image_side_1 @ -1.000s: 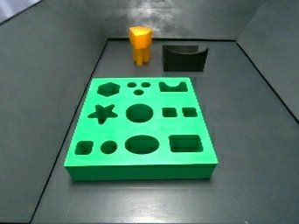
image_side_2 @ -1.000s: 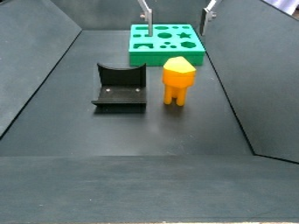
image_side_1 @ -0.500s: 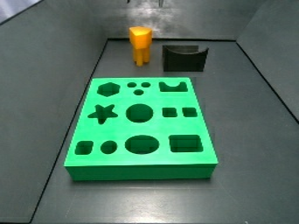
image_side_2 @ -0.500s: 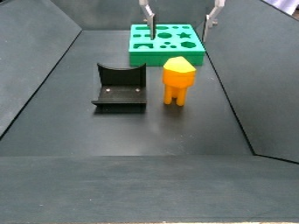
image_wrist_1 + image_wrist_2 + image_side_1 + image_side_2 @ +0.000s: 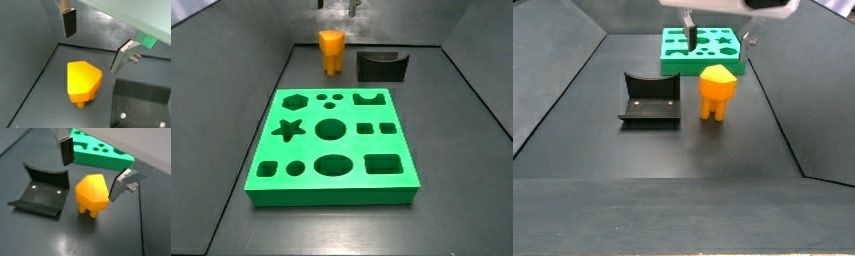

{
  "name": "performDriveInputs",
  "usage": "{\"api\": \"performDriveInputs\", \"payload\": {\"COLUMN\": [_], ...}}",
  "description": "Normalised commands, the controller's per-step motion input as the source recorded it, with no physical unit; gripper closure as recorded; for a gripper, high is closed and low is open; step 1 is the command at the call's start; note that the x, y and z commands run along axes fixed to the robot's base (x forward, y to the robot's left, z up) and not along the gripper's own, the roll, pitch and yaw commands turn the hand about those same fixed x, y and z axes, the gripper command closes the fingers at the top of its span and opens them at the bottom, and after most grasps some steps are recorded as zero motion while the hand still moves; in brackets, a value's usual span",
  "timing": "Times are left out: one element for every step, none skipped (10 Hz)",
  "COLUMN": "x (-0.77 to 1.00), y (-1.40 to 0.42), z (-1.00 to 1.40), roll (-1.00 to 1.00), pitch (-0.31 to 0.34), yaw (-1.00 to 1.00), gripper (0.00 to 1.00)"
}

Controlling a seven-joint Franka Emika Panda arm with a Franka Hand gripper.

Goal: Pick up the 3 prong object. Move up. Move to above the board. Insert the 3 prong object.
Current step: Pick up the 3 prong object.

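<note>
End effector hangs spread above upright 3 prong object.

The hand hangs in the air with its jaws spread wide; both silver fingers point downward; nothing sits between the pads.

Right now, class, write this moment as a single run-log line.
phase: approach | gripper: open, above 3 prong object, not touching | 3 prong object: upright on floor beside fixture | board: holes empty
</note>
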Motion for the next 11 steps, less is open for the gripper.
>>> {"api": "performDriveInputs", "payload": {"x": [0.00,0.00,0.00,-0.07,-0.25,-0.38,-0.41,-0.47,-0.34,-0.16,0.11], "y": [0.00,0.00,-0.01,-0.20,-0.33,-0.21,-0.09,0.00,0.00,0.00,0.00], "z": [-0.35,-0.38,-0.42,-0.45,-0.45,-0.39,-0.34,-0.33,-0.30,-0.27,-0.24], "roll": [-0.03,-0.04,-0.07,-0.10,-0.11,-0.14,-0.12,-0.05,-0.06,-0.05,-0.05], "pitch": [-0.067,-0.089,-0.154,-0.217,-0.167,-0.193,-0.200,-0.173,-0.177,-0.164,-0.131], "yaw": [-1.00,-1.00,-1.00,-0.86,-0.64,-0.54,-0.47,-0.31,-0.33,-0.43,-0.93], "gripper": [0.00,0.00,0.00,0.00,0.00,0.00,0.00,0.00,0.00,0.00,0.00]}}
